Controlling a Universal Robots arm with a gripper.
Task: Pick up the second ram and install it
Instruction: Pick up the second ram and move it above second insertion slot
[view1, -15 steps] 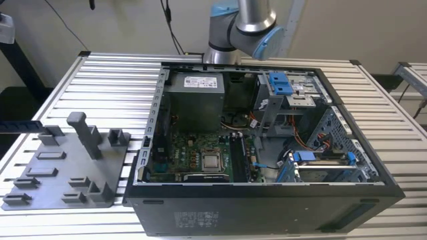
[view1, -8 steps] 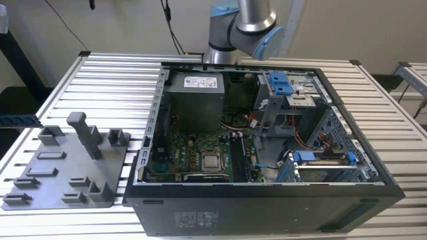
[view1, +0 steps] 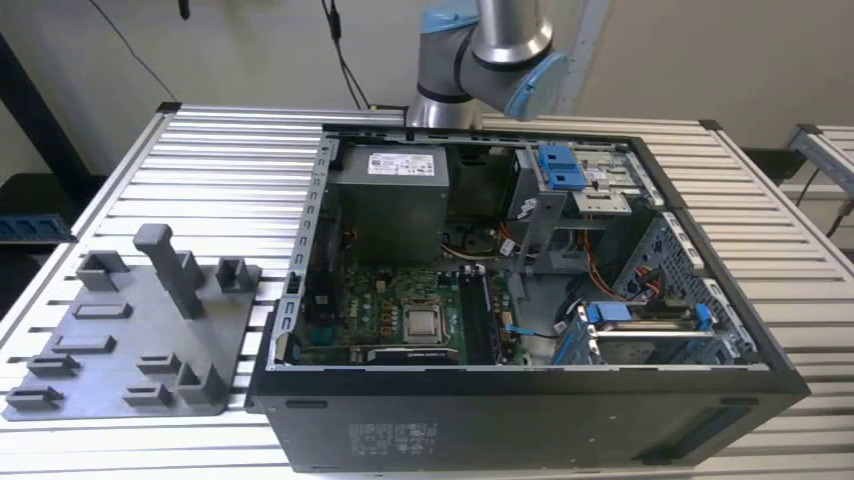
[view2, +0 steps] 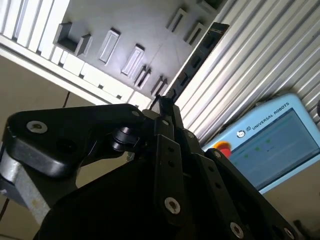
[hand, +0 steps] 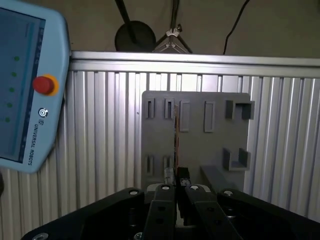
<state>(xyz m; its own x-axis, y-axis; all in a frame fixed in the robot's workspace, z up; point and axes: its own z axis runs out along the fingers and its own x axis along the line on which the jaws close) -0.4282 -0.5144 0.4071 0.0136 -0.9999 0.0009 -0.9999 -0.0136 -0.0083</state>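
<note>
We judge the pick step complete: the tool (hand: 176, 176) is clamped on the ram (hand: 176, 131), seen edge-on against the grey tray (hand: 215, 142). Installing calls for aligning it with the slots (view1: 478, 318), lower centre of the exterior view.

Slatted metal tabletop (view1: 200, 150): carrying a grey fixture tray (view1: 120, 345) lying at the exterior view's left, with an open computer case (view1: 534, 425) sitting just beside it.

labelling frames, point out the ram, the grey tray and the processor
second ram (view2: 200, 55), second wrist view, middle of the dark strip
grey tray (view1: 134, 340), exterior view, bare flat base
processor (view1: 424, 323), exterior view, centre of silver lid
</note>
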